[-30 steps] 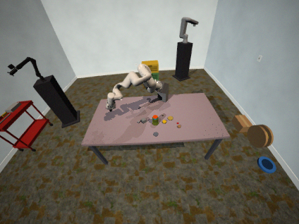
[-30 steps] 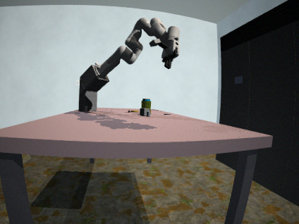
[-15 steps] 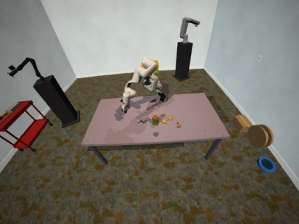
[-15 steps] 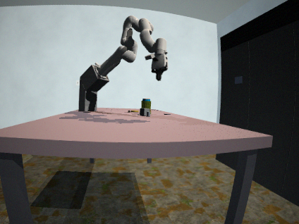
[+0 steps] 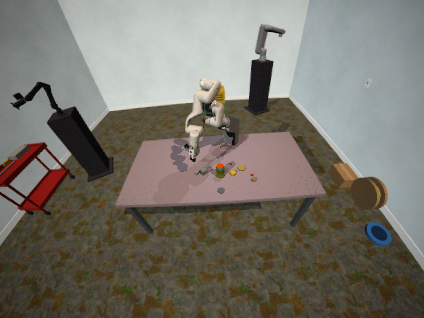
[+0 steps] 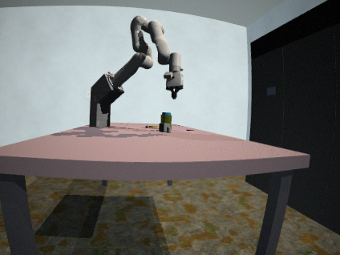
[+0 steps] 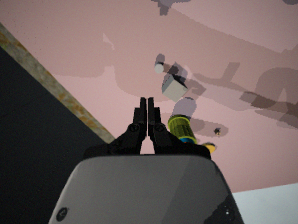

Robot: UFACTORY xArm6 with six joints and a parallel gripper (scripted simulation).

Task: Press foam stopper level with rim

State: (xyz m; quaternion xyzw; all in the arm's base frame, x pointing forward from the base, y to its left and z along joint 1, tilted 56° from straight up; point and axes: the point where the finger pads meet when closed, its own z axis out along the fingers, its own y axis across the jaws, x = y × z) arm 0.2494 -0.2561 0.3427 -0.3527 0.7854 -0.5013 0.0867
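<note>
The small green jar (image 5: 220, 171) stands upright near the middle of the pink table, with an orange-red stopper top (image 5: 220, 166). It also shows in the exterior view (image 6: 166, 119) and in the wrist view (image 7: 181, 128), where it is partly hidden behind my fingers. My gripper (image 5: 192, 158) (image 6: 174, 96) is shut on nothing. It hangs well above the table, to the left of the jar and apart from it. In the wrist view the closed fingertips (image 7: 149, 102) point at the table beside the jar.
A grey block (image 7: 173, 89) (image 6: 164, 127) lies right beside the jar. A small pale ball (image 7: 159, 68) lies past it. Two yellow discs (image 5: 241, 168) (image 5: 233, 172), a small red piece (image 5: 253, 178) and a grey disc (image 5: 220, 190) lie around the jar.
</note>
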